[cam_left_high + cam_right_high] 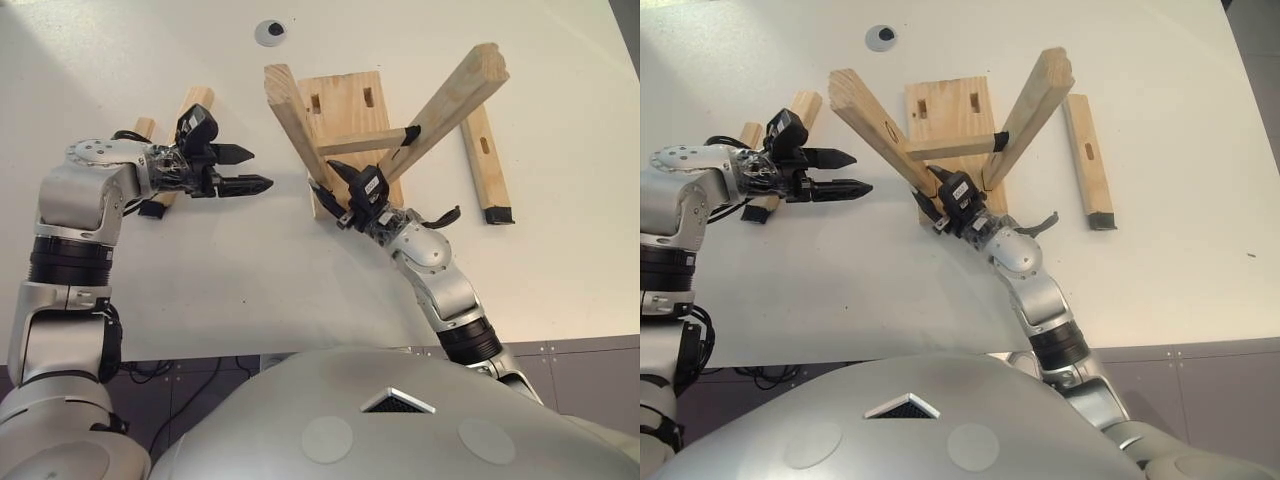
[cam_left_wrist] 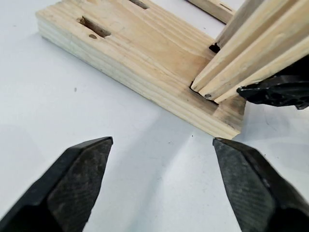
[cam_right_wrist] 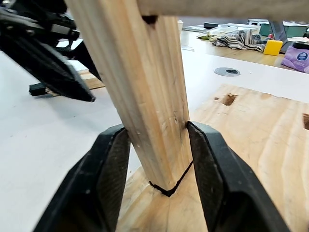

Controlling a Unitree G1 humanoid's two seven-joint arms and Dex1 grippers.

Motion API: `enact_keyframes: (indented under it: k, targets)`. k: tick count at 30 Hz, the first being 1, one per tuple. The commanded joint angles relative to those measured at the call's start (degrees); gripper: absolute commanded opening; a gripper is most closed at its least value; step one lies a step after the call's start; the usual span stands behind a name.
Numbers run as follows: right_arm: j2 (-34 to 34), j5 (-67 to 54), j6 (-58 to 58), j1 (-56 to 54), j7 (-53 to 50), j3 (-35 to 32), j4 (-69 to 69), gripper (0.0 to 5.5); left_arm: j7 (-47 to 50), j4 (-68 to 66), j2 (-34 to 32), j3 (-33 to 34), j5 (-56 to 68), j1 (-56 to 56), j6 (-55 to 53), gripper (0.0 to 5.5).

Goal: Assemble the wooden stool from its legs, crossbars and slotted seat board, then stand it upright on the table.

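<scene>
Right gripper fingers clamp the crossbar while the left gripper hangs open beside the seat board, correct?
Not the crossbar: the right wrist view shows the right gripper clamping a leg at the seat board. The left gripper is open.

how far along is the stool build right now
Done: two legs joined by a crossbar, standing on the seat board. In hand: right tool shut on the left leg at its slot; left tool open. Left: a loose leg, pieces beyond the left tool, then uprighting.
</scene>
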State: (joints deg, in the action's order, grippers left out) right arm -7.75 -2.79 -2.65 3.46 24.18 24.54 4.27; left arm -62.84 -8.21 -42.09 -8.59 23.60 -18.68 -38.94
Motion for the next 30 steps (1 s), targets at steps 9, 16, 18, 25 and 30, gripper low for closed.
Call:
enact_keyframes:
  k: [9,16,18,25,30]
  targets:
    - [-24.3,-11.0,10.0,2.7,34.9,-6.0,0.2,1.0,7.9,-8.5,6.8,8.1,-1.1,-8.7,9.7,3.85]
    - [-26.2,-13.0,10.4,-1.7,38.1,-10.3,-3.0,2.03,12.7,-15.0,7.5,3.2,-12.8,-6.2,23.6,3.85]
    - [-28.4,-12.1,12.2,-0.2,39.5,-11.4,-3.5,2.35,14.0,-18.0,7.0,1.5,-17.1,-5.1,29.7,3.85]
    - [-34.8,-18.2,5.0,7.9,45.5,-14.1,1.4,2.39,21.8,-30.1,14.6,3.6,-19.6,-12.0,41.3,3.85]
    - [-34.6,-21.1,-6.4,9.8,46.2,-10.4,7.5,2.39,23.8,-44.1,15.9,-0.7,-26.9,-17.8,47.0,3.85]
